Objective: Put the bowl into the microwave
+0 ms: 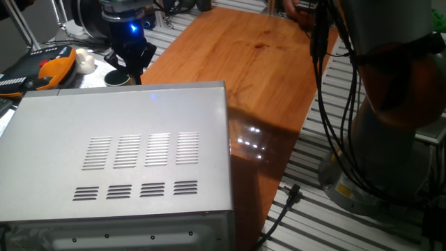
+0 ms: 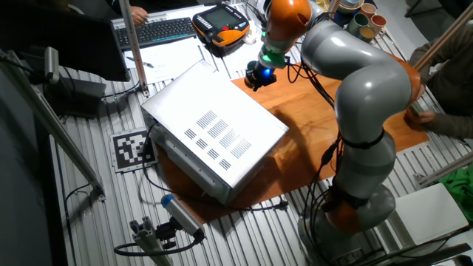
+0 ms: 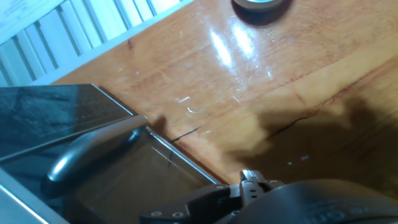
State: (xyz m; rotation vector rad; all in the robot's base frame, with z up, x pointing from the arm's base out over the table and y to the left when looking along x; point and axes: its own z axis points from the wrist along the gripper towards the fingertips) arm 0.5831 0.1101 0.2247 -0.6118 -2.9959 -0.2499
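The microwave [image 1: 139,153] is the big silver box with vent slots in its top; it also shows in the other fixed view [image 2: 214,133]. In the hand view its dark-framed door [image 3: 74,124] with a silver handle [image 3: 93,152] lies at lower left. The bowl [image 1: 117,79] is a small round metal cup on the wooden table just beyond the microwave's far edge, and sits at the top edge of the hand view [image 3: 261,6]. My gripper [image 1: 132,68] hangs beside the bowl, apart from it, near the door. It holds nothing and its fingers are shut. It also shows in the other fixed view [image 2: 256,77] and in the hand view [image 3: 249,183].
A white rounded lump [image 1: 85,61] and an orange teach pendant [image 1: 52,70] lie left of the bowl. The wooden tabletop [image 1: 265,63] stretches to the right. Cables [image 1: 334,104] and the arm's base [image 1: 390,139] stand at right. A keyboard [image 2: 159,29] lies at the back.
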